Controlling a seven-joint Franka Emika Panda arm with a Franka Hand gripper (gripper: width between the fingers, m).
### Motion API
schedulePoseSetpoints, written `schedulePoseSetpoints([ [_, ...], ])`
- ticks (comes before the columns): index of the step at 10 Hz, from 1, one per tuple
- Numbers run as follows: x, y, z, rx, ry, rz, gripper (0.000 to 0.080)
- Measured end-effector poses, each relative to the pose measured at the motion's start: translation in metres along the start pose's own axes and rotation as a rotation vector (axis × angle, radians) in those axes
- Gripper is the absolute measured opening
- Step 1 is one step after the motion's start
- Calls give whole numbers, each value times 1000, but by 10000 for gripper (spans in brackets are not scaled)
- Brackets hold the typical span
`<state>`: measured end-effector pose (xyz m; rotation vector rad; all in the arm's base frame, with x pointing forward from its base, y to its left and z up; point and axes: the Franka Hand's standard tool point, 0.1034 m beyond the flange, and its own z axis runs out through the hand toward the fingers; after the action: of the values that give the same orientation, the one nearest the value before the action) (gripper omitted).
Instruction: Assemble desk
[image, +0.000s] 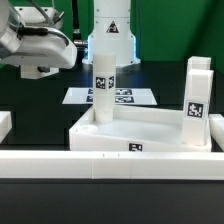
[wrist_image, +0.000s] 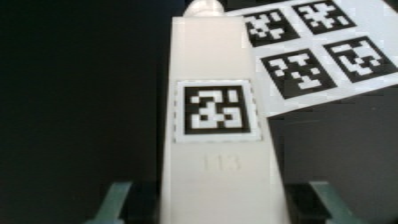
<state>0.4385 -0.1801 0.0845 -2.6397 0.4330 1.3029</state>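
The gripper (wrist_image: 205, 205) is clamped on a leg (wrist_image: 217, 110), one finger (wrist_image: 118, 200) on each side. In the exterior view a second leg (image: 104, 88) stands upright at the top's (image: 150, 130) ten-o'clock corner; another leg (image: 197, 100) stands at three o'clock. Leg-fitting seems underway; next probably calls for seating it squarely.
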Motion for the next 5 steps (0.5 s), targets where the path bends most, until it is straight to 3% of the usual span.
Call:
schedulePoseSetpoints([
  [1, 5, -2, -5, -4, 39, 4, 289],
  [2, 5, -13, -19, -6, 113, 9, 289],
  [4, -1, -30, -43, 5, 222, 14, 289],
  [5, -2, -32, -52, 5, 287, 4, 289],
])
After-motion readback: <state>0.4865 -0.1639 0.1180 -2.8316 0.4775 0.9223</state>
